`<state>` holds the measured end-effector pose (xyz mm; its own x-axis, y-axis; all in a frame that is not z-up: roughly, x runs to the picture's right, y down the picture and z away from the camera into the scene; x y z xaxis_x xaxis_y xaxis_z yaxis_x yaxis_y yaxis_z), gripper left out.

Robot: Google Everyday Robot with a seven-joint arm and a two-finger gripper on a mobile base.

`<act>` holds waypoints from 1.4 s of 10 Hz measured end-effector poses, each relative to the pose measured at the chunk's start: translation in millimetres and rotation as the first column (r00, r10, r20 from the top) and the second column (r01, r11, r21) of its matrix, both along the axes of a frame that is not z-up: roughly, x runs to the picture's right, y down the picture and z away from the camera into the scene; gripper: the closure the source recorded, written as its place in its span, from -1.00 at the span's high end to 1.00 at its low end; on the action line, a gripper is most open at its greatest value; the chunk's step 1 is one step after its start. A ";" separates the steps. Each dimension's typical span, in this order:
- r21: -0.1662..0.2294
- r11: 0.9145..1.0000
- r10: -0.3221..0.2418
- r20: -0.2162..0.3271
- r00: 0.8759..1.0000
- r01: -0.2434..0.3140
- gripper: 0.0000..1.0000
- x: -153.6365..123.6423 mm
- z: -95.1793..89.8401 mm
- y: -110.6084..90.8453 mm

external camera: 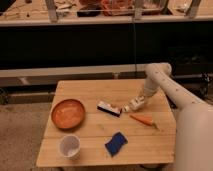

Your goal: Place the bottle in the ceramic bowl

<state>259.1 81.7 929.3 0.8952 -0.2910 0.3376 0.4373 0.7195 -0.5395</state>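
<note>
The ceramic bowl [67,113] is orange-brown with a darker rim and sits empty on the left side of the wooden table [90,92]. My gripper [136,103] hangs low over the table's middle right, at the end of the white arm [162,80] that comes in from the right. A small pale shape at its tip looks like the bottle [128,107], just above the tabletop. It is well to the right of the bowl. I cannot tell whether the bottle is held or resting on the table.
A flat black-and-white block [108,108] lies between the bowl and the gripper. An orange carrot [142,119] lies just below the gripper. A white cup [69,146] and a blue sponge [116,143] sit near the front edge. Dark shelving stands behind the table.
</note>
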 end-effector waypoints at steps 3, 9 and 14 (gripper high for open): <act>0.028 1.000 -0.003 0.004 1.000 0.003 -0.98 -6.9 -8.3 -5.1; 0.088 0.995 -0.059 0.053 0.997 0.054 -0.98 -45.2 -37.1 -25.9; 0.130 0.984 -0.133 0.102 0.986 0.119 -0.98 -96.6 -69.9 -47.9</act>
